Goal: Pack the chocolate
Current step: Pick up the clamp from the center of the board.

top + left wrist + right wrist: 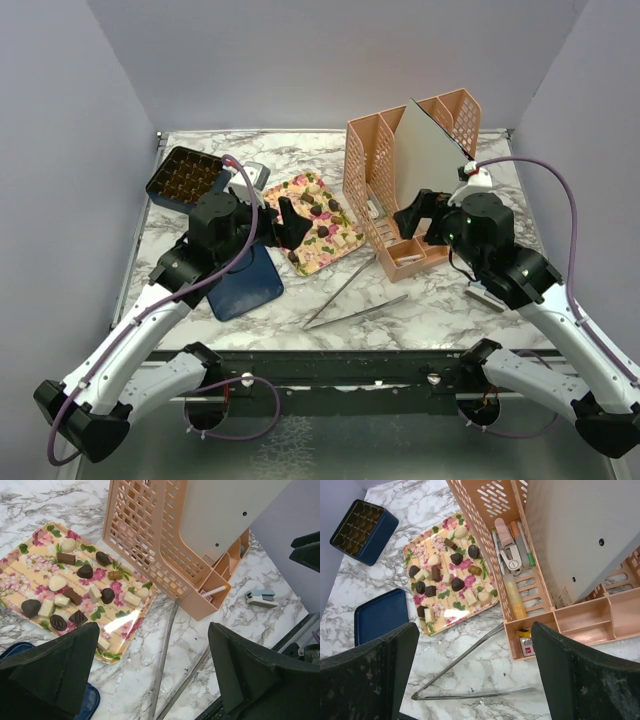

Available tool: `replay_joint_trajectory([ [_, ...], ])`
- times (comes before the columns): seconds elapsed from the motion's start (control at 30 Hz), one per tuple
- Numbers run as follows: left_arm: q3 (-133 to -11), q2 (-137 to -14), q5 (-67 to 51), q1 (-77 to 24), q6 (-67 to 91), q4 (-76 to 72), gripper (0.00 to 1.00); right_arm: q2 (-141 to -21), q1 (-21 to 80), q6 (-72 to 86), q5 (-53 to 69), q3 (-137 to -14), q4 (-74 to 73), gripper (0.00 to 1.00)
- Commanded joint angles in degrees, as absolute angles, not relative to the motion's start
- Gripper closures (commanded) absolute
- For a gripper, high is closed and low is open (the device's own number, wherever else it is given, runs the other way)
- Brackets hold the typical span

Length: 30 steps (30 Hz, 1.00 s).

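Several chocolates, dark, tan and cream, lie loose on a floral tray. They also show in the left wrist view and the right wrist view. The dark blue box with its gridded insert stands at the back left, and its blue lid lies in front of it. Metal tongs lie on the marble. My left gripper is open and empty above the tray's near-left edge. My right gripper is open and empty above the organiser's front.
A peach desk organiser holding a white board and pens stands right of the tray. A small stapler lies at the near right. Grey walls enclose the table.
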<state>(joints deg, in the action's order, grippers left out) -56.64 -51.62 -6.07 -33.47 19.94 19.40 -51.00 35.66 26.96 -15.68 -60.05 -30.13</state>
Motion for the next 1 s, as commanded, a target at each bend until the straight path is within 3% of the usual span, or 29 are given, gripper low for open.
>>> replay_joint_trajectory([
  [0.0,-56.37,-53.21,-7.34,-33.49,18.93,18.58,0.01,-49.8,35.77,26.74,-16.61,-61.53,-31.28,0.0],
  [0.2,-56.73,-56.47,-5.32,-33.44,19.8,21.05,0.01,-47.86,35.77,26.5,-17.8,-61.29,-30.88,0.0],
  [0.43,-55.15,-64.25,-11.49,-34.26,22.48,22.25,0.01,-45.21,35.77,26.22,-17.41,-60.44,-31.18,0.0],
  [0.97,-54.81,-81.08,-1.51,-54.61,16.45,24.68,0.01,-37.1,35.77,21.9,-18.73,-58.91,-30.12,0.0],
])
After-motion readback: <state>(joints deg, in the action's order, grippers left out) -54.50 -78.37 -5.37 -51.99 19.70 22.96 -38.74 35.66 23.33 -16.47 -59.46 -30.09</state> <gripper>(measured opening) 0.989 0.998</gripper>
